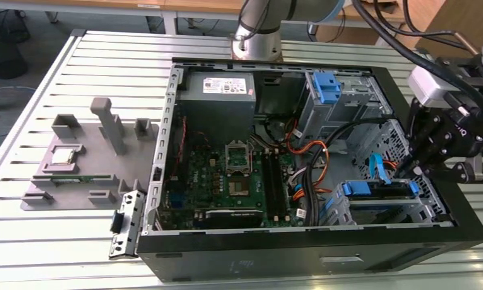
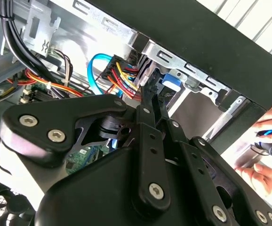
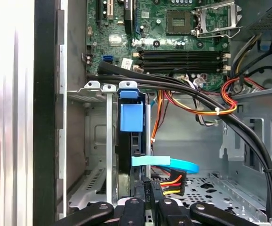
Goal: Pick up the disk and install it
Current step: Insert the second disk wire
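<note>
The disk (image 1: 376, 189) sits in the lower drive cage at the exterior view's right side of the open computer case, its blue carrier frame showing. In the first wrist view the disk (image 3: 130, 136) stands edge-on in its slot, with a blue tab on its end. My gripper (image 1: 410, 169) hangs just above the cage. In the second wrist view its fingers (image 2: 151, 101) are nearly closed, and the gripper (image 2: 148, 87) points at the disk's cabled end. The gripper (image 3: 149, 190) is nearly shut with something held between its fingers.
Black, orange and light blue cables (image 3: 192, 106) run across the case beside the cage. A second blue carrier (image 1: 326, 87) sits in the upper bay. A grey fixture (image 1: 80, 163) lies on the slatted table at the exterior view's left. A person's hand (image 2: 268, 141) rests outside the case wall.
</note>
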